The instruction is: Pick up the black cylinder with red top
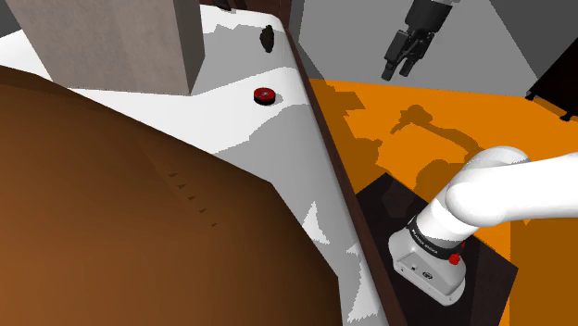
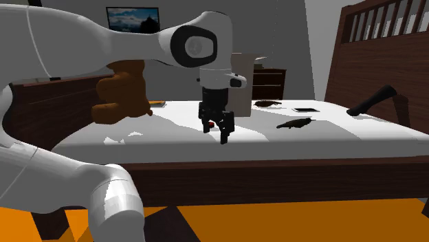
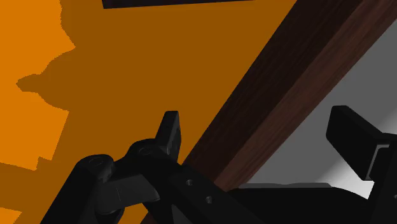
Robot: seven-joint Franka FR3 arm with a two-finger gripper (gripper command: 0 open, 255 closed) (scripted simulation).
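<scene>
Jaws hang wide apart, empty, above the floor (image 1: 370, 106) just outside the bed rail (image 1: 322, 139); cylinder (image 1: 264, 94) stands well apart on the bed (image 1: 278, 157).

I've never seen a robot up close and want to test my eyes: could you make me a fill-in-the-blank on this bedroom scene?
The small cylinder on the bed has a ___ top.
The floor beside the bed is ___.
The pincer is ___, not shut, holding nothing.
Missing words: red, orange, open.
</scene>
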